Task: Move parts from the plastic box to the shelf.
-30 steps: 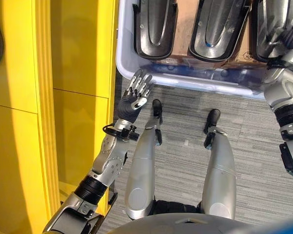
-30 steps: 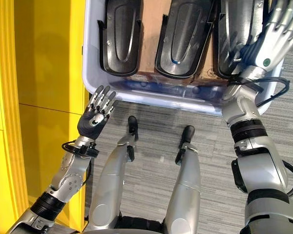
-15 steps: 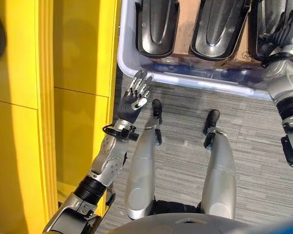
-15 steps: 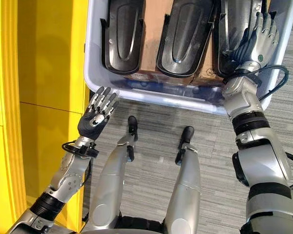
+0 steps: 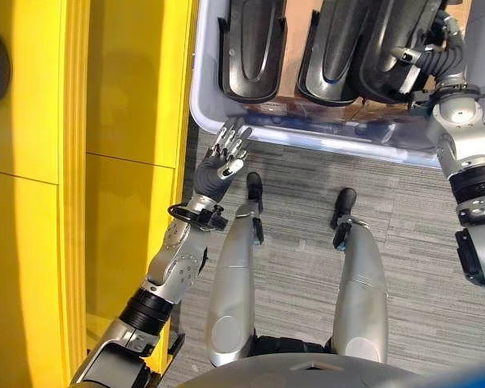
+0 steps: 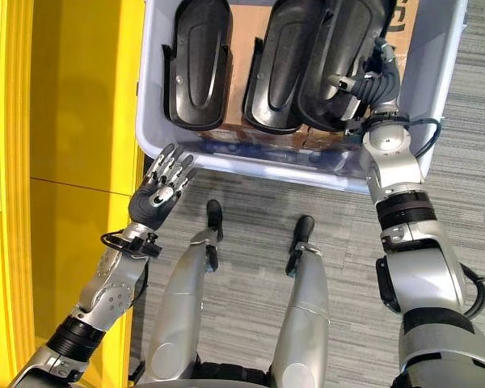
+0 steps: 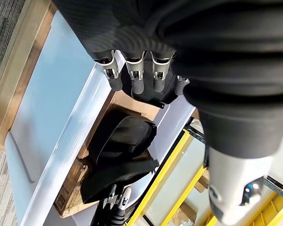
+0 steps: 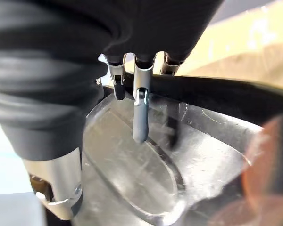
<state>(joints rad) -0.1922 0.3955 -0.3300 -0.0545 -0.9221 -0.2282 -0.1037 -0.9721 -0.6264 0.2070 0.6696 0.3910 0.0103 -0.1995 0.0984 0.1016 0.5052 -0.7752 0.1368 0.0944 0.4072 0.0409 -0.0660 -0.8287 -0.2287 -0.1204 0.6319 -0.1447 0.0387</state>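
Black parts stand in the plastic box (image 6: pixel 149 97); the rightmost part (image 6: pixel 339 48) leans against its neighbour, tilted, with the right hand (image 6: pixel 370 81) open at its near edge. Just outside the box's near-left corner, the left hand (image 6: pixel 158 194) hovers, fingers spread.

Text check, this moment: nothing legible from my station. The cardboard (image 6: pixel 238 69) lining the plastic box (image 6: pixel 148 113) carries dark print (image 6: pixel 402 18) at its far right corner, cut off at the picture's edge; I cannot make out letters. In the left wrist view, a small pale label (image 7: pixel 65 201) sits on the cardboard's side, possibly a barcode, too small to tell. The rightmost part (image 6: pixel 339 56) shows no characters I can resolve.
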